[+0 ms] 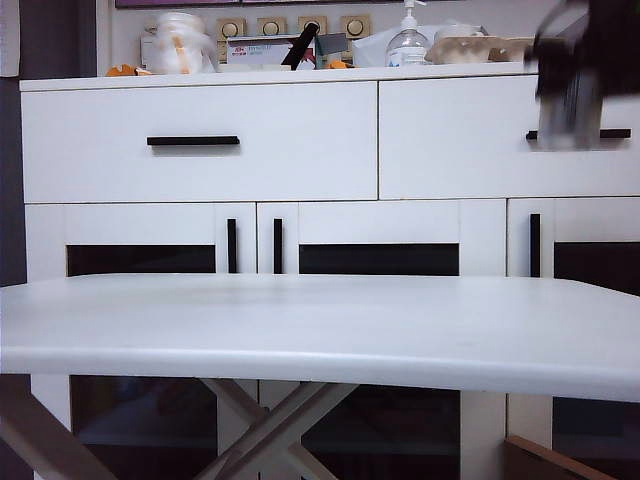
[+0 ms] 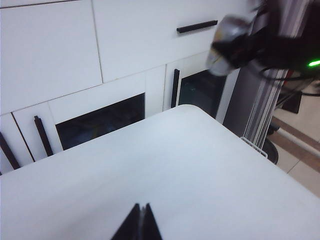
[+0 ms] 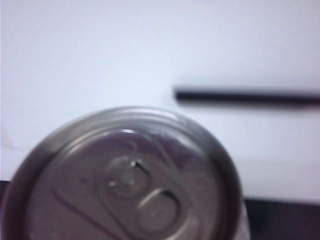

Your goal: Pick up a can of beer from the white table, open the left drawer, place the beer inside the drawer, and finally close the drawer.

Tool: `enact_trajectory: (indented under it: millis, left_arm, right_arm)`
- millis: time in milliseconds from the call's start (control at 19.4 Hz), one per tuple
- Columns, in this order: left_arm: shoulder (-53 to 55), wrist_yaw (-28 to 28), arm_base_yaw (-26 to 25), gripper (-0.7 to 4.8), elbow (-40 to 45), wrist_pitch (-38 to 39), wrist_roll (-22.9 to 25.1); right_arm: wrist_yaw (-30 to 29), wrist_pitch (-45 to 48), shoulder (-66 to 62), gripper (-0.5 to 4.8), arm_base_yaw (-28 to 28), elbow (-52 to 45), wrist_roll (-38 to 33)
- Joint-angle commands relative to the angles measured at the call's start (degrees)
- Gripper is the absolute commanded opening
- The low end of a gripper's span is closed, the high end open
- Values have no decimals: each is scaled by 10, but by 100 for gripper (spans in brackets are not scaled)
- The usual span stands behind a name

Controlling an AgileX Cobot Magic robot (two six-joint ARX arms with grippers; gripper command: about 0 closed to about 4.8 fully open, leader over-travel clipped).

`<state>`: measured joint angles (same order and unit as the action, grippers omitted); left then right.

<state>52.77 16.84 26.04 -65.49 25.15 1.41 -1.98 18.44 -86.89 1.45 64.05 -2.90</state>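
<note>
The can of beer (image 3: 130, 180) fills the right wrist view with its silver top and pull tab. It hangs in the air, with my right gripper (image 1: 575, 75) shut on it, a motion-blurred shape in front of the right drawer's black handle (image 3: 245, 96). The left wrist view shows the same can (image 2: 227, 42) raised beyond the white table's far corner. The left drawer (image 1: 200, 140) is closed, its black bar handle (image 1: 193, 141) away to the left of the can. My left gripper (image 2: 141, 207) is shut and empty, low over the white table (image 2: 175, 165).
The white cabinet has glass-paned doors (image 1: 140, 258) with vertical black handles under the drawers. Its top carries clutter, among it a pump bottle (image 1: 407, 42) and a white jar (image 1: 180, 45). The white table (image 1: 320, 330) stands between me and the cabinet.
</note>
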Motion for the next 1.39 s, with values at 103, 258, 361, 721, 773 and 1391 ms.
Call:
enact_trajectory:
  millis: [103,258,361,721,773,1391]
  left_arm:
    - [-1,-1,0,-6,-2,-11,-9]
    - [-1,-1,0,-6,-2,-16,-10]
    - [-1,-2,0,-6,-2,-21,-10]
    - [28,-4,0,-6,-2,-93,-95]
    - [34,-1,0,-6,-2,-109,-106]
    - [177,50,-63,-6,-1,-386,-409]
  right_arm:
    - [-141,-42,97,144,2,5,-2]
    - [-247,-74,147,144,2,5,-45]
    - [-311,-77,162,144,2,5,-64]
    - [-502,-168,172,144,2,5,-150]
    - [-502,-166,177,144,2,5,-146]
    - [-317,-243,277,144,18,5,-65]
